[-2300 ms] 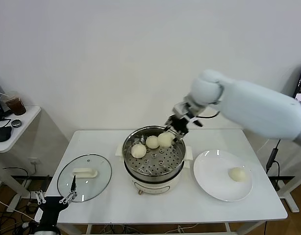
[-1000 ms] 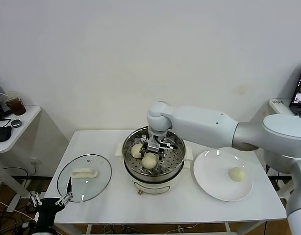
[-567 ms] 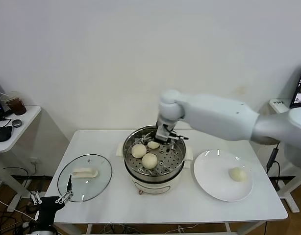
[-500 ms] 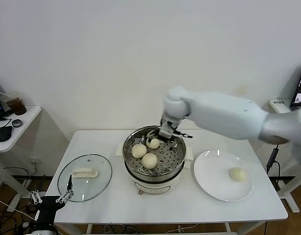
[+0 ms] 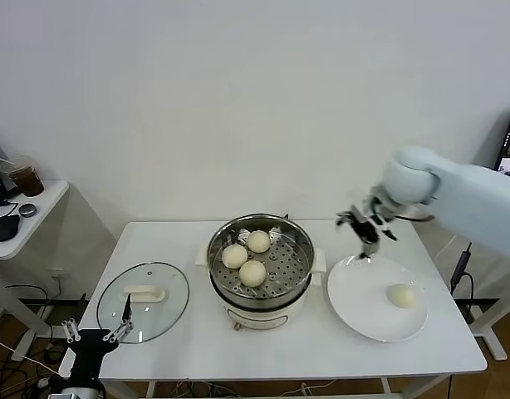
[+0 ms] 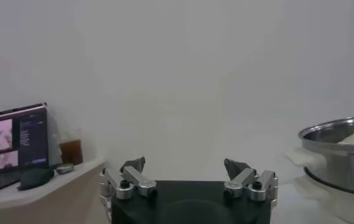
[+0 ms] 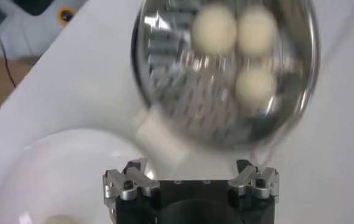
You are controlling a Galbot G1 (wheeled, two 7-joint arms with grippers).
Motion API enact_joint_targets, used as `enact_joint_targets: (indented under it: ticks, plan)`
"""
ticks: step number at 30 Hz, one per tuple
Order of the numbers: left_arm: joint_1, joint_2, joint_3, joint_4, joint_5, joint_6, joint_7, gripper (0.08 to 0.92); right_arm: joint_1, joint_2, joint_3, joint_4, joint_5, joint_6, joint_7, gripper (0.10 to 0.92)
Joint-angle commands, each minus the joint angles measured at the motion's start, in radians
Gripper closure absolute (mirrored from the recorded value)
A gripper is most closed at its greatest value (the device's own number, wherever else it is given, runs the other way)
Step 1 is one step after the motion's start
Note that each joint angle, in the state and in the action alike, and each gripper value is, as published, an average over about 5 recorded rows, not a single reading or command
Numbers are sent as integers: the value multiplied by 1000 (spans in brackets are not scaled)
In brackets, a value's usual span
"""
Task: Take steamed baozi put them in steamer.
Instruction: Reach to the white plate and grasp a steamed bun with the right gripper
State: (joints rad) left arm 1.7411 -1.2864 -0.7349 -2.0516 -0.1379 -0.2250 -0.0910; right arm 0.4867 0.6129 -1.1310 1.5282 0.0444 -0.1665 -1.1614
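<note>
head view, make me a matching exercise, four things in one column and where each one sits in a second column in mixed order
Things:
1. glass lid
2. lone baozi
3. right gripper
4. three baozi

Places:
A. on the white plate, toward its right side
B. in the air above the plate's far edge, open and empty
C. on the perforated tray inside the steamer
D. flat on the table, left of the steamer

Pairs: 1-D, 2-A, 3-B, 4-C

The left gripper waits at the table's near left corner.
</note>
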Motion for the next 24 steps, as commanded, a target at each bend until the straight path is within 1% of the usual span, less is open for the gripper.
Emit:
enact_joint_targets:
  ticks: [1,7,13,24]
  plan:
    - [3,-4,11,0,7,1,1,177,-397,-266,317,-51,-138,-126,-8,203]
    - [7,-9,12,1,17,3,1,177,-608,-209,511,-192,-232,-10,4,203]
    - [13,-14,7,-2,22,6,2,177,-688,-123,605,-303,-302,13,6,203]
    - [24,-18,-12,-5,22,6,1,177,-733,-27,636,-372,-360,35,4,203]
